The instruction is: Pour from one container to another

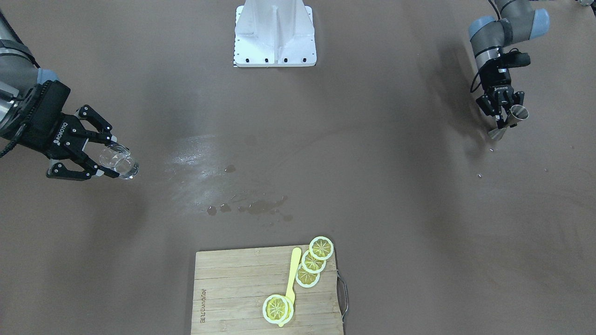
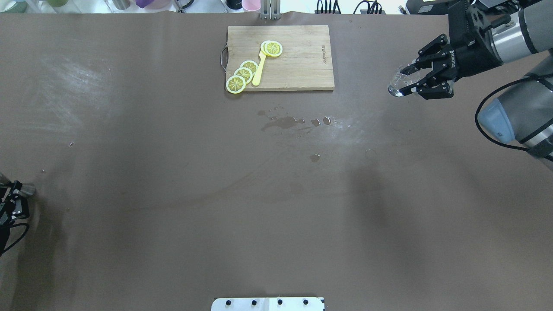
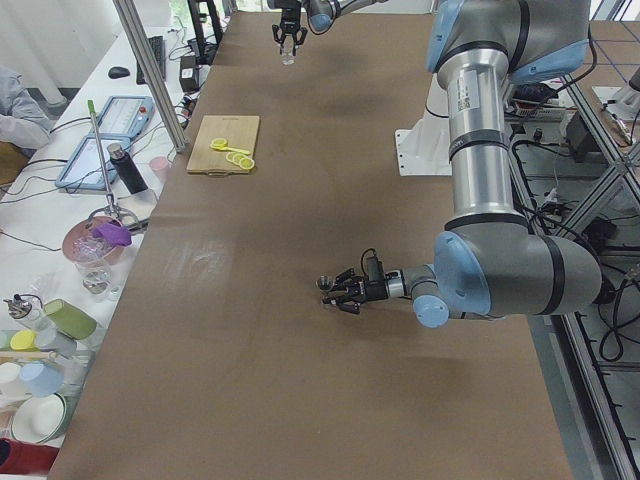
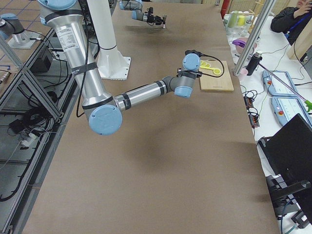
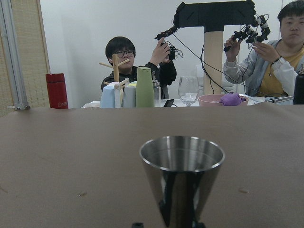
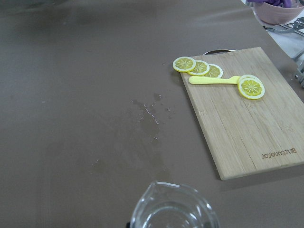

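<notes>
While the two vessels sit far apart, the right gripper (image 1: 111, 159) clamps its fingers around a clear glass beaker (image 1: 120, 162) well to the robot's right of the cutting board (image 1: 233, 298). The left gripper (image 1: 503, 122) is closing around a steel jigger (image 1: 513, 117) far off the board's other side. Puddles (image 1: 260, 207) near the board show the risk: tilting before spout meets rim would send liquid onto the table.
</notes>
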